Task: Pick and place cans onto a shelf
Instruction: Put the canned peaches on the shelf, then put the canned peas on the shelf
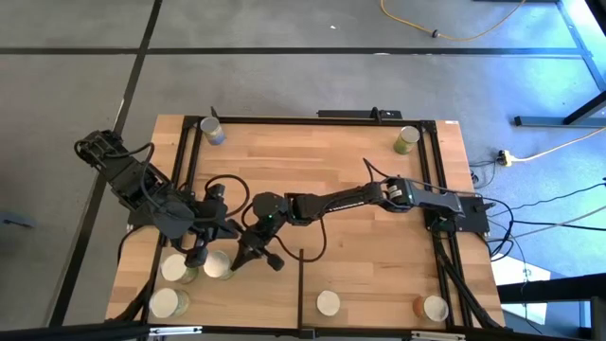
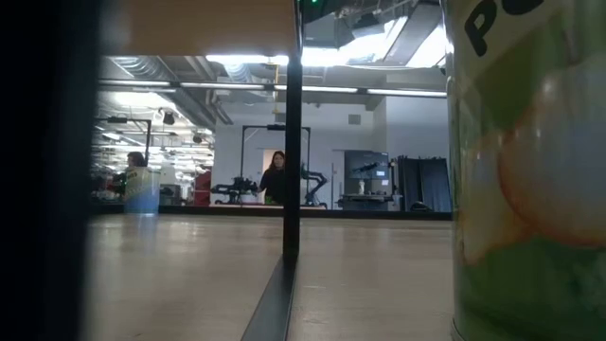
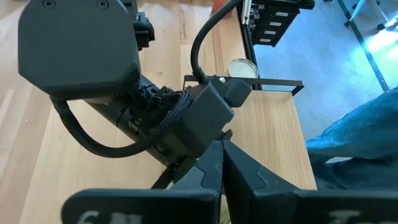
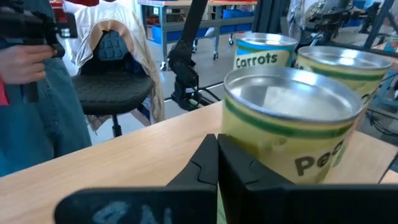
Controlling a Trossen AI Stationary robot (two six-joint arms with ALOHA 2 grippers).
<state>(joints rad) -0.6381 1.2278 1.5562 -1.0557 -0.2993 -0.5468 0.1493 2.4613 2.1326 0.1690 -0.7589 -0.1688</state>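
7 upright cans with pale round tops: 3 clustered on the shelf at the near left corner, 2 along the table's near edge, 2 at its far corners.

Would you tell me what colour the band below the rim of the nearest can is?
Green on the can, clearest in the right wrist view.

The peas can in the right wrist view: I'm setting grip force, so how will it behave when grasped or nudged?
The peas can looks like rigid metal, so probably stiff. Its glossy label may be slippery. Standing upright, it should stay put, but tipped over it would likely roll.
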